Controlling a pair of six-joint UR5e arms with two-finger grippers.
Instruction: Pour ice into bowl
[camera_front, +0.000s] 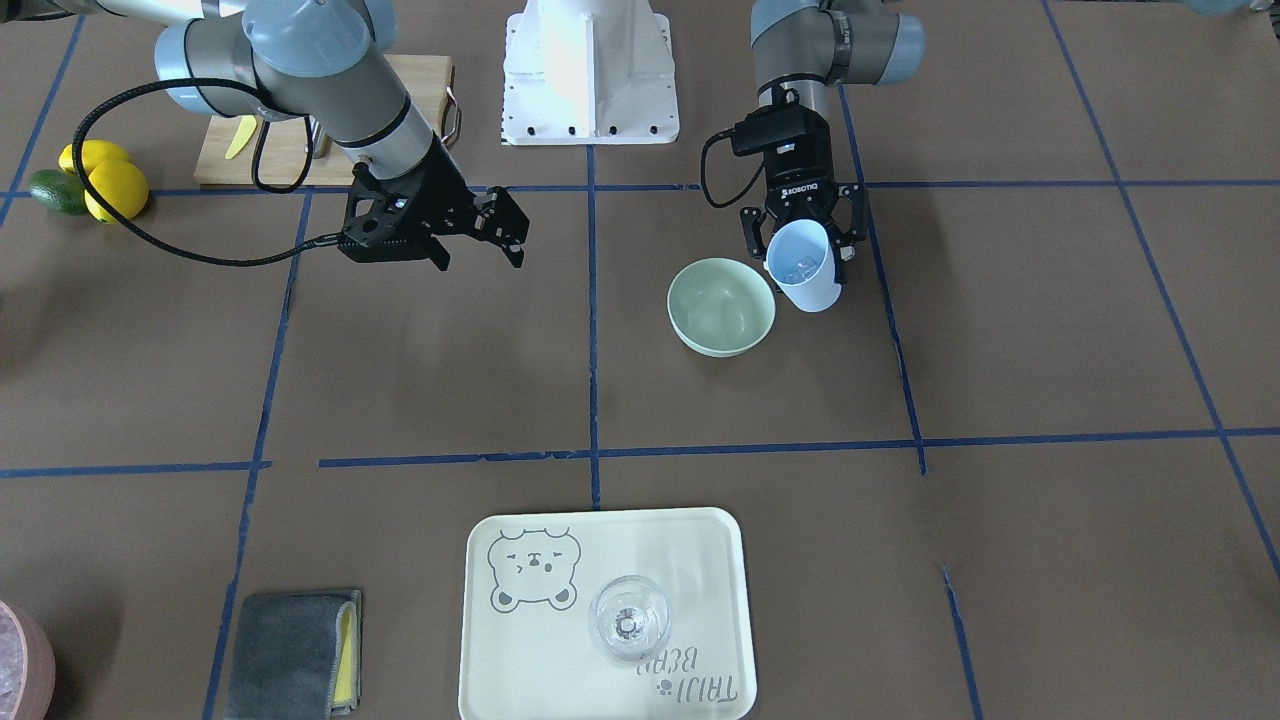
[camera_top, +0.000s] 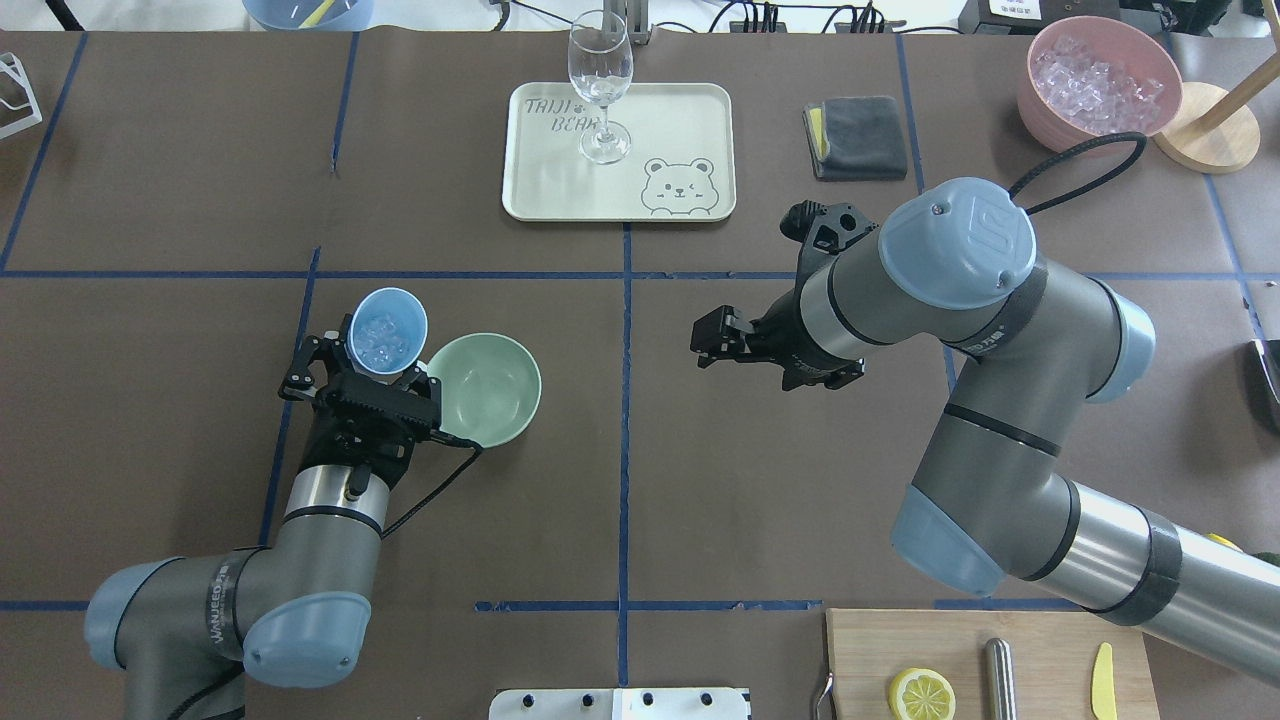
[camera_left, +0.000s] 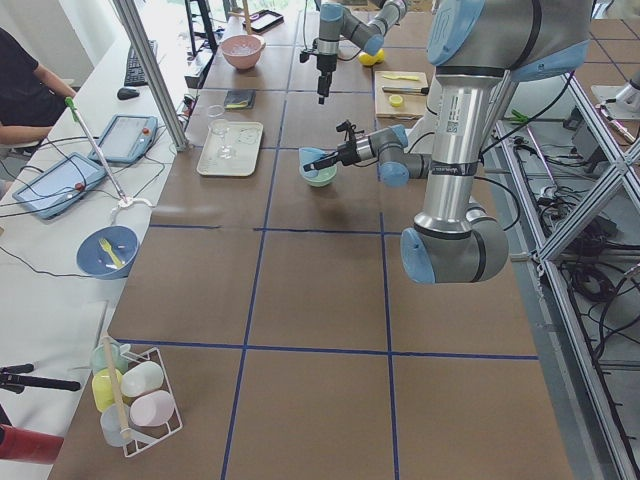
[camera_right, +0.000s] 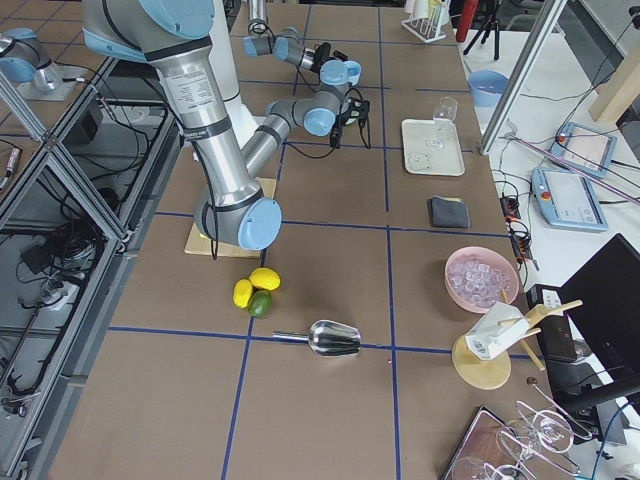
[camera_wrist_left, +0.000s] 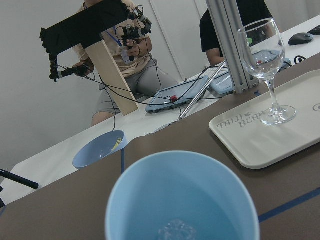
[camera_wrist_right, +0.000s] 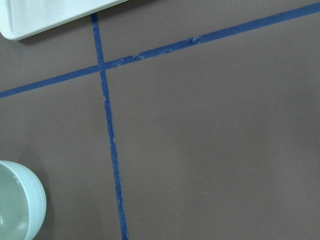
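My left gripper (camera_front: 806, 236) is shut on a light blue cup (camera_front: 806, 268), held tilted just beside the rim of the pale mint-green bowl (camera_front: 722, 312). A few small clear ice cubes (camera_top: 381, 341) lie inside the cup. They also show in the left wrist view (camera_wrist_left: 175, 231), at the bottom of the cup (camera_wrist_left: 150, 195). The bowl (camera_top: 487, 392) stands on the table and holds nothing. My right gripper (camera_front: 478, 248) is open and empty, hovering over the table well away from the bowl. In the right wrist view only the bowl's edge (camera_wrist_right: 20, 200) shows, at lower left.
A cream tray (camera_top: 690, 120) with an upright wine glass (camera_top: 600, 85) lies at the far middle. A grey cloth (camera_top: 856, 137) and a pink tub of ice (camera_top: 1098, 80) are far right. A cutting board (camera_top: 1000, 640) is near the robot's base. Lemons (camera_front: 112, 180) lie beside it.
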